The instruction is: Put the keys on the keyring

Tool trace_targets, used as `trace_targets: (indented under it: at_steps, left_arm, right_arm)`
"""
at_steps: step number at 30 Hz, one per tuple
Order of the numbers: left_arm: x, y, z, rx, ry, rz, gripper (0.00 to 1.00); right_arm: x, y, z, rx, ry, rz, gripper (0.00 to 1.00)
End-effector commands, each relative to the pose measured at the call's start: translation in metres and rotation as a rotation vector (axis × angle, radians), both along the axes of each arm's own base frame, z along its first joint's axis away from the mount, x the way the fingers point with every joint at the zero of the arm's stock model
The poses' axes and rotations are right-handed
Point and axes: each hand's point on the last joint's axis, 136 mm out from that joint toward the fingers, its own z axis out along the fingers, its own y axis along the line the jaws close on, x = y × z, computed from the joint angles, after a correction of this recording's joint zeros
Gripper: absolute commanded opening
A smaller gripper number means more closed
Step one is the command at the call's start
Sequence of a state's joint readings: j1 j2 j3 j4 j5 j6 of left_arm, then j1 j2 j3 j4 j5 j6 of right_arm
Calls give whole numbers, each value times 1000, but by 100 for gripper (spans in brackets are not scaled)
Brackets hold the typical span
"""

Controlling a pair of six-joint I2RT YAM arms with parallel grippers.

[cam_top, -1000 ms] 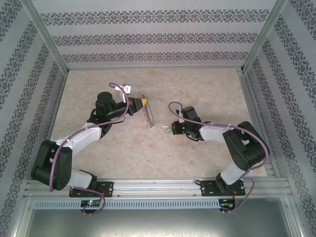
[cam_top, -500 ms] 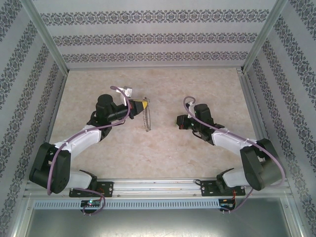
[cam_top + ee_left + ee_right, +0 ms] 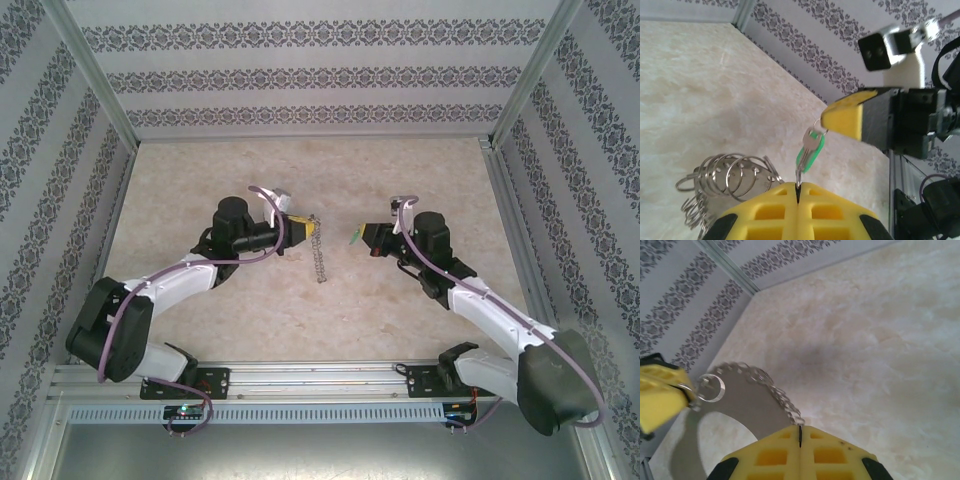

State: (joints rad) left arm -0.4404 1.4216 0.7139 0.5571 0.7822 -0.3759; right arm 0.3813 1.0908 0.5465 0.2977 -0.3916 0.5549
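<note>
Where the two arms meet over the middle of the worktop [image 3: 200,170], one silvery key [image 3: 355,237] with a green tag sits at the tip of the right gripper [image 3: 366,237]. From the left wrist the key [image 3: 810,150] hangs slanted, its top loop just beside one yellow finger [image 3: 845,115] of that gripper. From the right wrist, the right gripper's [image 3: 800,436] two fingers are pressed together, a dark sliver in their seam. Near the key, but apart from it in the top view, one keyring [image 3: 319,258] dangles from the left gripper [image 3: 306,231]. Several small metal loops [image 3: 732,175] fringe its rim [image 3: 771,387]. The left gripper's [image 3: 797,196] two fingers are pressed together on the keyring's thin edge. Patterned walls [image 3: 300,75] enclose three sides.
</note>
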Motion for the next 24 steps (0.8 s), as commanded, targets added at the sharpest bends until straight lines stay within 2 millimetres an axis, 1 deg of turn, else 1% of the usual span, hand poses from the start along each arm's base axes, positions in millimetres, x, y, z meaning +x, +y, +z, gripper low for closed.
trace_targets:
  at_steps: [1, 4, 8, 11, 16, 19, 24]
  left_arm:
    - [-2, -14, 21, -13, -114, -69, 0]
    - [-4, -20, 19, -6, -130, -90, 0]
    - [-7, -28, 21, 3, -149, -109, 0]
    - [-10, -33, 23, 26, -190, -111, 0]
    - [-13, -37, 23, 131, -280, -78, 0]
    - [-13, -37, 24, 179, -325, -54, 0]
    - [-13, -34, 32, 201, -388, -11, 0]
  right_arm:
    - [-4, 0, 22, 48, -80, 19, 0]
    - [-10, 2, 34, 64, -139, 48, 0]
    - [-13, 4, 41, 65, -176, 73, 0]
    - [-15, 9, 43, 75, -187, 99, 0]
    - [-20, 17, 46, 78, -213, 142, 0]
    - [-23, 23, 46, 73, -227, 166, 0]
    - [-28, 32, 42, 47, -239, 193, 0]
